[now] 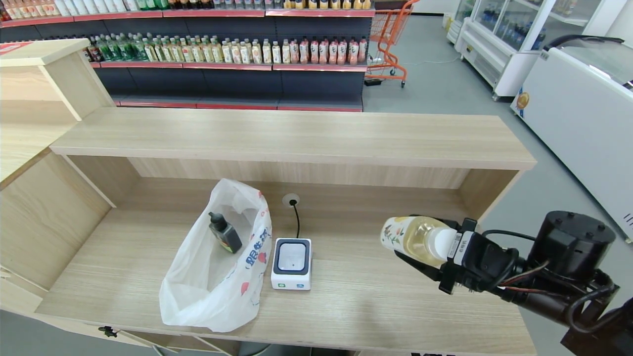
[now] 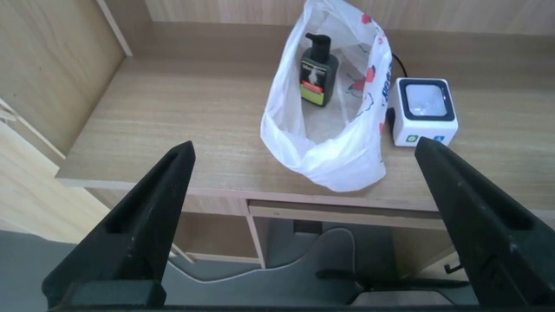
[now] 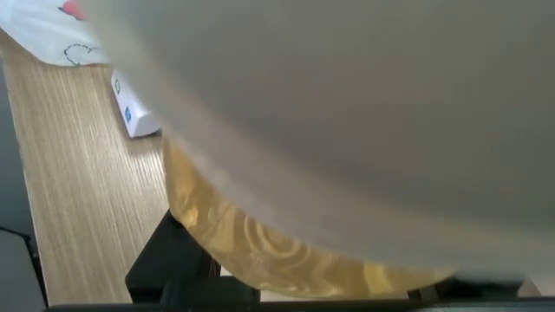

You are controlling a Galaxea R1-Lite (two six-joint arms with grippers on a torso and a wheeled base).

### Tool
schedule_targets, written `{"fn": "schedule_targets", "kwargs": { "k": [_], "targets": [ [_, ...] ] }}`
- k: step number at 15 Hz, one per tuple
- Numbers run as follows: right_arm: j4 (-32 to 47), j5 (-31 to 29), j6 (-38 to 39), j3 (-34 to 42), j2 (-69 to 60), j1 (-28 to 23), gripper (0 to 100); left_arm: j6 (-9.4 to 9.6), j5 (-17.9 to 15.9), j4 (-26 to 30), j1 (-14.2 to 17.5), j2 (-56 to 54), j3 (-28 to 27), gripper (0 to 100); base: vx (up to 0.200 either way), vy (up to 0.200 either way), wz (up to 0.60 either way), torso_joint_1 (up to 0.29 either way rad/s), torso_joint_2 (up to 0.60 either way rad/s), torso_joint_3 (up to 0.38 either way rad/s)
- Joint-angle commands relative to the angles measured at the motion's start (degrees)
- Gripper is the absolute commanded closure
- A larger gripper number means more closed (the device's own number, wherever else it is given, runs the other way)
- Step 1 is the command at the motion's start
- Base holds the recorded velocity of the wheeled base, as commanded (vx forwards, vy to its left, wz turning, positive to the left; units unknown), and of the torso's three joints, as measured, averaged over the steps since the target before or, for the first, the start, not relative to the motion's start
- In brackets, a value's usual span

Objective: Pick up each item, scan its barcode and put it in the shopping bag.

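My right gripper [image 1: 435, 249] is shut on a clear bottle of yellow drink [image 1: 413, 236] with a white cap and flowered label, held on its side above the right part of the counter. The bottle [image 3: 286, 251] looms close in the right wrist view. The white barcode scanner [image 1: 292, 263] sits on the counter left of the bottle, its window facing up. A white plastic shopping bag [image 1: 217, 262] stands open beside the scanner, with a dark pump bottle [image 1: 225, 232] inside. My left gripper [image 2: 303, 234] is open, held off the counter's front edge, facing the bag [image 2: 334, 113] and scanner [image 2: 423, 111].
The wooden counter [image 1: 346, 301] has a raised back shelf [image 1: 296, 138] and side walls. The scanner's cable [image 1: 296, 220] runs to a hole at the back. Store shelves of drinks [image 1: 227, 49], an orange cart [image 1: 393, 34] and freezers [image 1: 578, 99] stand beyond.
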Motion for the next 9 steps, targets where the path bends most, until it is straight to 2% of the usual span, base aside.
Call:
{"fn": "schedule_targets", "kwargs": {
  "k": [1, 6, 9],
  "targets": [
    [-0.1, 0.03, -0.07, -0.75, 1.95, 0.73, 100, 0.02, 0.0, -0.01, -0.02, -0.02, 0.0, 0, 0.0, 0.2, 0.0, 0.002, 0.0, -0.002],
    [-1.42, 2.84, -1.39, -0.75, 4.76, 0.73, 100, -0.16, 0.0, -0.01, -0.02, -0.02, 0.0, 0, 0.0, 0.2, 0.0, 0.004, 0.0, -0.002],
    [-5.73, 4.6, -2.54, -0.92, 9.94, 0.55, 100, -0.07, 0.0, -0.01, -0.02, -0.02, 0.0, 0, 0.0, 0.2, 0.0, -0.007, 0.0, 0.005]
  ]
}}
